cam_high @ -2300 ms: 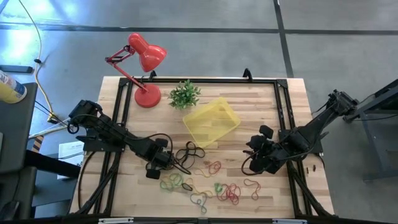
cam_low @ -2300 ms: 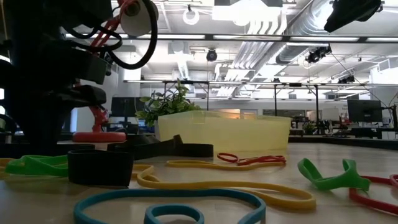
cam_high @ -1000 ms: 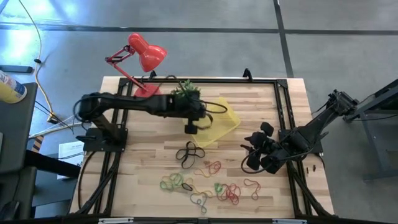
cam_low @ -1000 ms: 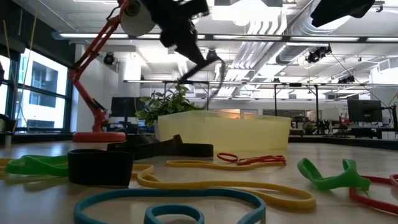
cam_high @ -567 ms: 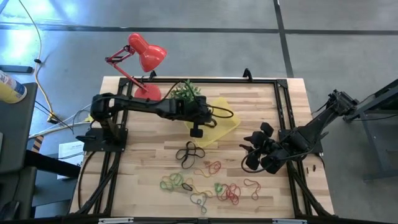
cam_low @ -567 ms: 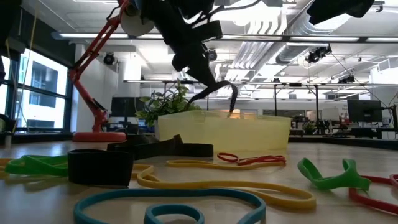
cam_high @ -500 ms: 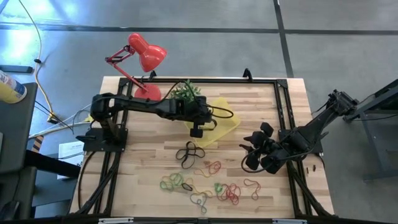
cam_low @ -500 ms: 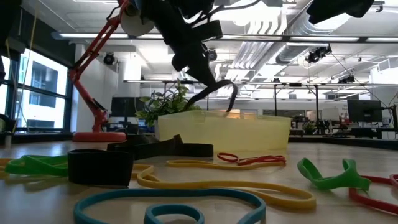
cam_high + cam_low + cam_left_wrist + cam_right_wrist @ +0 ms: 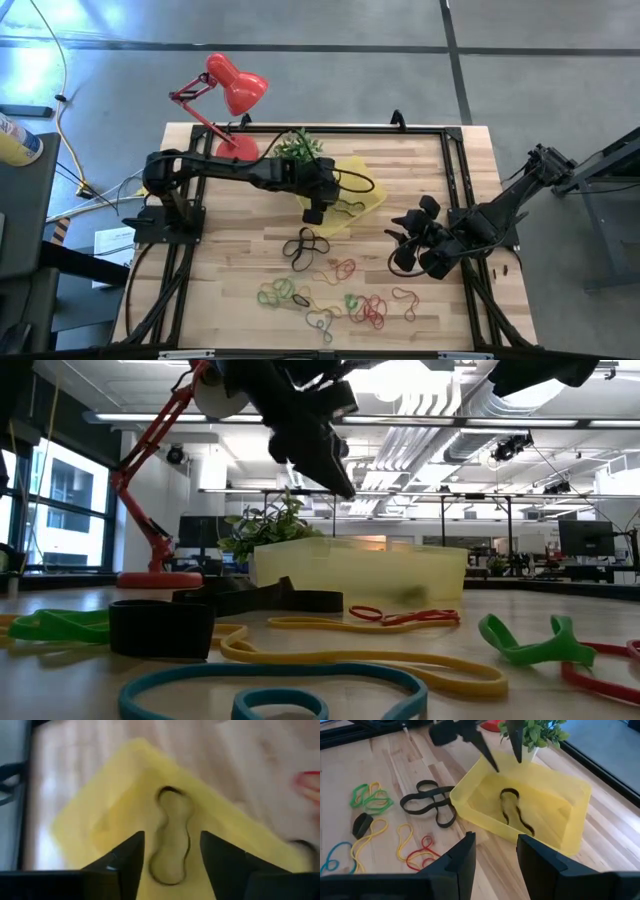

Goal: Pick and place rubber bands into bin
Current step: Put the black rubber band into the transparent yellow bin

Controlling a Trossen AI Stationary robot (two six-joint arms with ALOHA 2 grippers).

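My two arms are dark, jointed, with black cables looping alongside; left gripper (image 9: 316, 210) and right gripper (image 9: 398, 243) have tapered black fingers.

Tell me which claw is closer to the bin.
Left. The left claw hangs open over the bin; the right claw waits off to the bin's side, above bare table.

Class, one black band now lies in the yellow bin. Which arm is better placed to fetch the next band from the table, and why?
Probably the right. The right gripper hangs open beside the loose rubber bands, while the left gripper, also open, is over the bin where the black band lies.
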